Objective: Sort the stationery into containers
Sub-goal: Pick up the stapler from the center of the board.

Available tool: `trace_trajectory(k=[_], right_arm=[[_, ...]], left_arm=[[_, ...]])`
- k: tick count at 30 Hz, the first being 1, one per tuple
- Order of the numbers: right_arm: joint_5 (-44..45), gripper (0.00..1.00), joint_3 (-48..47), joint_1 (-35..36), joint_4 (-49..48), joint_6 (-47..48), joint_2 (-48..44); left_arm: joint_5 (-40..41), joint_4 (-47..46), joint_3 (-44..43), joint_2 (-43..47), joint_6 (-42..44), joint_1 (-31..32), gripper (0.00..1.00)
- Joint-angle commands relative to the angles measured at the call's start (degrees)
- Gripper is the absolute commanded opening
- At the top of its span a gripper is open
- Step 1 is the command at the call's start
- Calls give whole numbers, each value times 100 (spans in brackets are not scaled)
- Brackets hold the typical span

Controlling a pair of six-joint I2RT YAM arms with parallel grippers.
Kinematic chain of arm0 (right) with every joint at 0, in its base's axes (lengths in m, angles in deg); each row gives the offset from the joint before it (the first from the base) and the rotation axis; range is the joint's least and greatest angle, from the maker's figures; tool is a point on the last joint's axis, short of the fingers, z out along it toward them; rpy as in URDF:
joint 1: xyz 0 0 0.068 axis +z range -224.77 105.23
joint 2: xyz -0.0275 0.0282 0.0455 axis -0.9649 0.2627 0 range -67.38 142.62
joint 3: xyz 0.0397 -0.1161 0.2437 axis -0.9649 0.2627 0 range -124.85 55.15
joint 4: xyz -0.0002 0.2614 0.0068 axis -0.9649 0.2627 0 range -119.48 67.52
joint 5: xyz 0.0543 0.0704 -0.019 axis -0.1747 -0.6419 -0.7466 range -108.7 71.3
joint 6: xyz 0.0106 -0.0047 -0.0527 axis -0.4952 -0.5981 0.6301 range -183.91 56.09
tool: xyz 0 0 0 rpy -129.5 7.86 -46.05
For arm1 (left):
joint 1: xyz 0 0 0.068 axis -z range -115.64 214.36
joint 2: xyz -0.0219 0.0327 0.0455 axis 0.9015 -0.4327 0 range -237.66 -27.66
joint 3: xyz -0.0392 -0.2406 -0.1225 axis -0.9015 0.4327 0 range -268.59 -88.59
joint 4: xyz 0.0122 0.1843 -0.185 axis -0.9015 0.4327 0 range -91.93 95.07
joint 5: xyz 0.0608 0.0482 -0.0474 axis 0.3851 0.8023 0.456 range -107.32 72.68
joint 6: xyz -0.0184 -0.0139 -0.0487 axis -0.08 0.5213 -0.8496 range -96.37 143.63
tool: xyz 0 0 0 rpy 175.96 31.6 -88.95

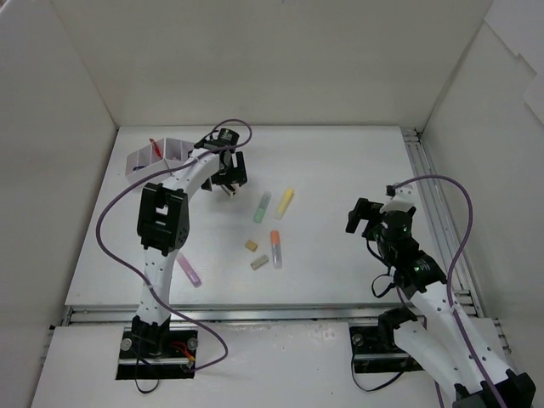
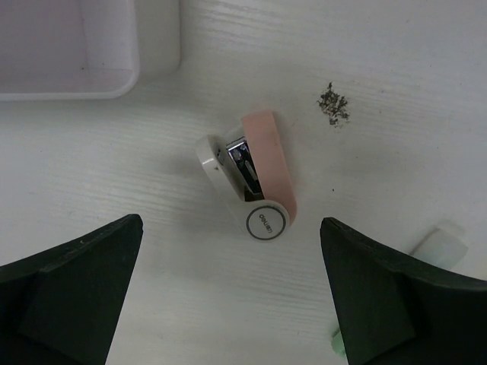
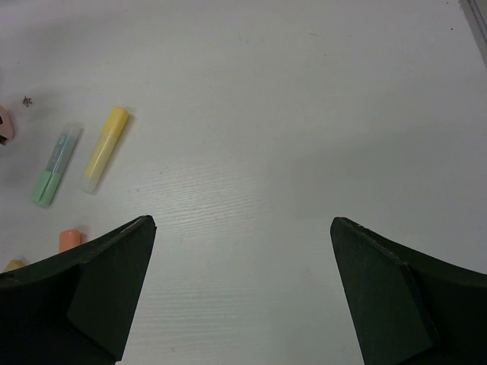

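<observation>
Left jaws gape over the stapler point(image 2: 251, 176); dark specks point(image 2: 333, 105) beside, organizer point(image 2: 158, 38) near.

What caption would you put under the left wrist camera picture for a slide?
Open left gripper hovers above the pink-white stapler, near a corner of the organizer box.

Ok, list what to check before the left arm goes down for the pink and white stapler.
1. Left gripper open: ok, fingers wide apart.
2. Stapler within the gap between the fingers: ok.
3. Stapler square to the closing line: not ok, it lies slantwise.
4. Room around it: ok, it is apart from the organizer box and the green marker.
5. Height over the table: cannot tell.
6. Right gripper out of the way: ok, open, holding nothing, off to the right.
</observation>
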Motion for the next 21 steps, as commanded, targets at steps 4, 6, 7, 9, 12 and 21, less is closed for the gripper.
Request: trace_trajectory(k=[4, 6, 7, 9, 12, 21], right_arm=[[211, 98, -45, -57, -253, 31, 73], [229, 98, -53, -48, -261, 22, 82], [229, 98, -45, -57, -261, 40, 82], [229, 98, -53, -40, -261, 57, 82], [229, 98, -53, -40, -253, 49, 73], [247, 98, -36, -66, -261, 84, 38]], left_arm=[[206, -68, -622, -169, -295, -37, 91], [145, -121, -666, -301, -269, -37, 85], [127, -130, -684, -337, -251, -37, 83], [92, -121, -745, -433, -225, -37, 75], [83, -121, -746, -469, -181, -37, 69], [-189, -183, -799, -346, 311, -37, 28]])
